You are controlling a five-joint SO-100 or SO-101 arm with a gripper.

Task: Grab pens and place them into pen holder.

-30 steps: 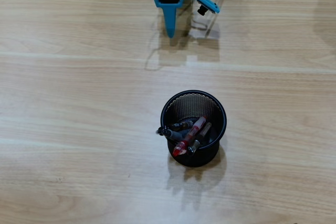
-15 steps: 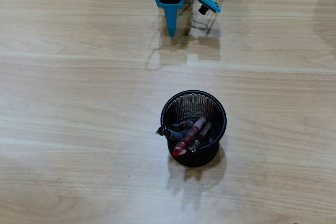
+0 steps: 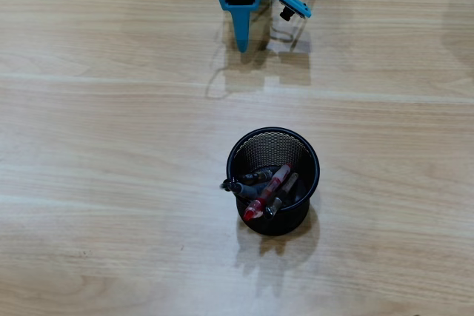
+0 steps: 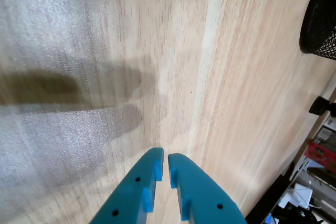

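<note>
The blue fingers (image 4: 166, 162) stay nearly together and empty over the bare desk (image 3: 111, 183) at twelve o'clock, unmoved over the last second, while the pens (image 3: 264, 192) rest inside the pen holder (image 3: 273, 180) near centre, so the task looks finished.

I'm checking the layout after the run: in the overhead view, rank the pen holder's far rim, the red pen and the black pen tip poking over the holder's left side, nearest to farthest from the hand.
1. Pen holder far rim, just below the hand.
2. Black pen tip, at the holder's left edge, and the red pen, inside the holder: too close to call.
</note>
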